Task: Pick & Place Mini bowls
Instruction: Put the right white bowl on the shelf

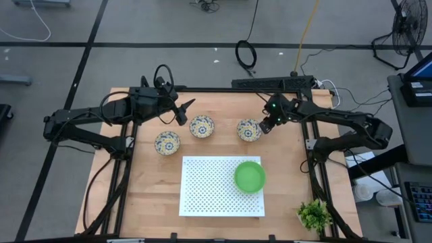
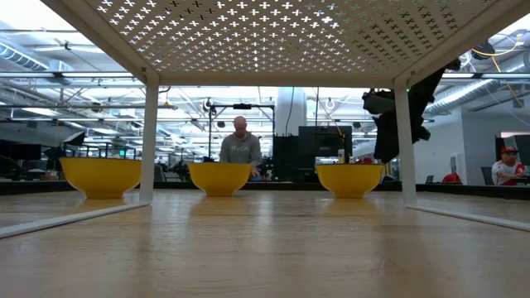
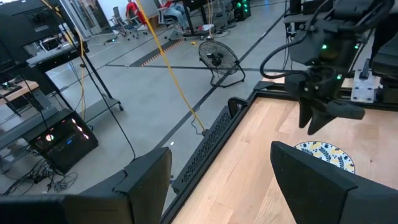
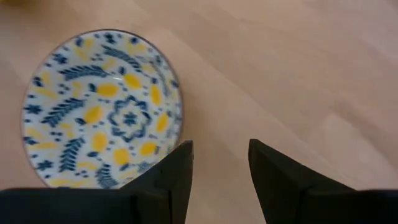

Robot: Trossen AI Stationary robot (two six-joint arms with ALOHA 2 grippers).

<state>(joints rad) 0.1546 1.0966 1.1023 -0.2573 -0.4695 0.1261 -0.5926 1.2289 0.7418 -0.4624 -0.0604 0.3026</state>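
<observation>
Three white mini bowls with blue-and-yellow flowers stand on the wooden table: a left one, a middle one and a right one. In the low view their outer walls show yellow. A green mini bowl sits on the right part of a white perforated shelf. My right gripper hangs open, slanting down, just beside the right patterned bowl; one finger stands near its rim, with nothing between the fingers. My left gripper waits open above the table's far left, clear of the bowls.
The shelf stands on thin legs over the table's near middle. A small green plant sits at the near right corner. A black power strip lies along the far edge. People show in the room beyond the table.
</observation>
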